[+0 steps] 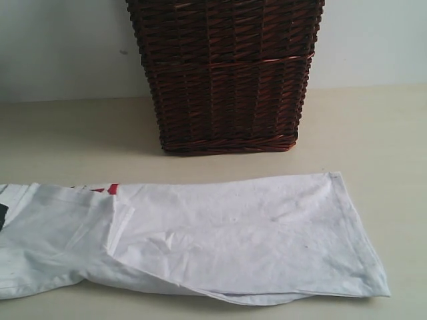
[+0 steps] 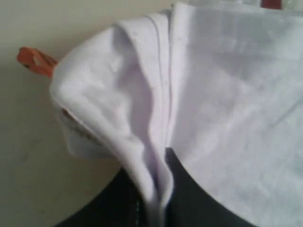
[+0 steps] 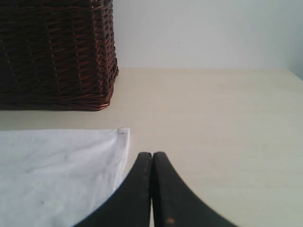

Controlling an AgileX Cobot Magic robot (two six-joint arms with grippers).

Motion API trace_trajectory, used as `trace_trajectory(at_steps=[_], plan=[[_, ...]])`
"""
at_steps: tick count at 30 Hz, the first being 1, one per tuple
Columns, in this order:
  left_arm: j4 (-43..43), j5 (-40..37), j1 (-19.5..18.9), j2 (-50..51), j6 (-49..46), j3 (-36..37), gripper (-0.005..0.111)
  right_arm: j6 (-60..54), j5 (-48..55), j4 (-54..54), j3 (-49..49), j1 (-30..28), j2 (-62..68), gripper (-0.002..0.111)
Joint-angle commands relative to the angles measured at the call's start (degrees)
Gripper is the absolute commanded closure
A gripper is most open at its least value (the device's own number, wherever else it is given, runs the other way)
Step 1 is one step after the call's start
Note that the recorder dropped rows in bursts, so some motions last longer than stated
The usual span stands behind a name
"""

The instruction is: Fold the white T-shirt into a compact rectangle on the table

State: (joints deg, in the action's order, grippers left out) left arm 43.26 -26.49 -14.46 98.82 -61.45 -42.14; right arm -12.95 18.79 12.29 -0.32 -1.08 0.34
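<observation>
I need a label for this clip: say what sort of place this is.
Probably an indoor laundry-folding workbench, home or lab unclear: a white T-shirt lies on a pale table, with a wicker basket beyond it against a bare wall.

You have a plain indoor laundry-style setup: a pale table (image 1: 373,133) against a bare white wall (image 1: 60,47), with a dark wicker basket (image 1: 227,73) and a white T-shirt (image 1: 233,233) on it.

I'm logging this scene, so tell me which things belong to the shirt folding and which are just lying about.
Belongs to the job: white T-shirt; table; left gripper, shut on a shirt fold; right gripper, shut and empty.
Lying about: dark wicker basket, standing behind the shirt.
</observation>
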Motion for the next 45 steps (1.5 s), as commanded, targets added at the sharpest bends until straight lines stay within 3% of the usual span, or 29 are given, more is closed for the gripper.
trace_trajectory(at_steps=[1,7,15,24,36,39,42,45], plan=[[-6.3,-0.6,-6.7,-0.6,0.1,0.5,0.107,-0.3,-0.5,-0.2,0.3,-0.2,-0.3,0.108],[-11.8,-1.6,-14.6,-0.9,-0.4,0.9,0.107,-0.3,-0.5,-0.2,0.3,-0.2,-0.3,0.108],[-11.3,-2.1,-22.1,-3.8,-1.8,0.9,0.107,-0.3,-0.5,-0.2,0.3,-0.2,-0.3,0.108],[1.7,-11.2,-22.6,-13.1,-4.7,0.8,0.107,-0.3,-0.5,-0.2,0.3,-0.2,-0.3,0.108],[10.8,-12.8,-22.6,-18.1,-4.1,0.8,0.107,-0.3,-0.5,-0.2,0.3,-0.2,-0.3,0.108],[11.4,-9.7,-22.6,-18.1,-4.4,0.8,0.107,-0.3,-0.5,-0.2,0.3,-0.2,-0.3,0.108],[5.0,-1.1,-22.6,-16.3,-4.6,0.8,0.107,-0.3,-0.5,-0.2,0.3,-0.2,-0.3,0.108],[4.9,5.9,-25.2,-14.5,-4.6,0.8,0.107,-0.3,-0.5,-0.2,0.3,-0.2,-0.3,0.108]])
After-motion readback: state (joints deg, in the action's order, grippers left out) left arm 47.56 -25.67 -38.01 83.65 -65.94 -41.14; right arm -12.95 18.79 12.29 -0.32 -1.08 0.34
